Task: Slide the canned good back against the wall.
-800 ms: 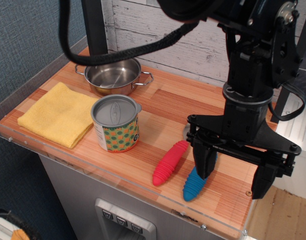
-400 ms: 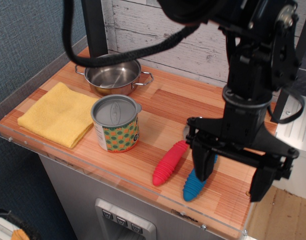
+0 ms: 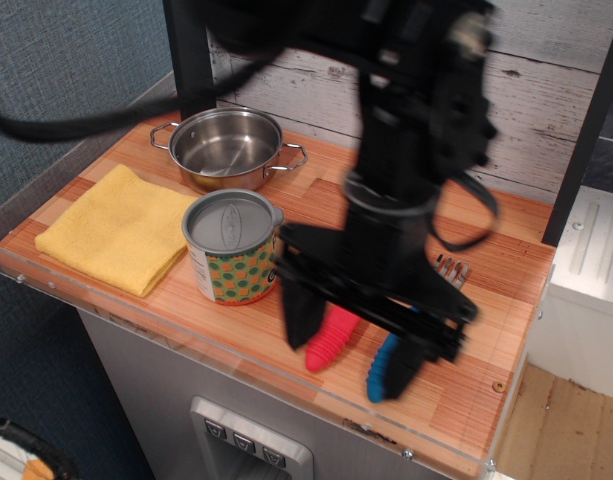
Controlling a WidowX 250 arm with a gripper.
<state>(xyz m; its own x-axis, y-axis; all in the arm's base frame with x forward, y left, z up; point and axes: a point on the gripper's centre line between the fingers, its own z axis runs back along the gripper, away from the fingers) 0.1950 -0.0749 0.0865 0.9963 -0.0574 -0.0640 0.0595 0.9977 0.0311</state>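
The canned good [image 3: 233, 247] stands upright on the wooden worktop [image 3: 336, 205], well out from the wall [image 3: 316, 85] of whitewashed planks, with the steel pot [image 3: 227, 148] between it and that wall and the yellow cloth [image 3: 116, 227] just beside the can on the side away from the arm. The gripper [image 3: 354, 340], blurred, hangs just on the other side of the can without touching it, its fingers [image 3: 304, 318] spread wide apart and holding nothing. Between and behind those fingers, beside the can, lie a red ridged handle [image 3: 331, 340] and a blue one [image 3: 384, 366], and the blue one's fork [image 3: 449, 268] tines show past the arm.
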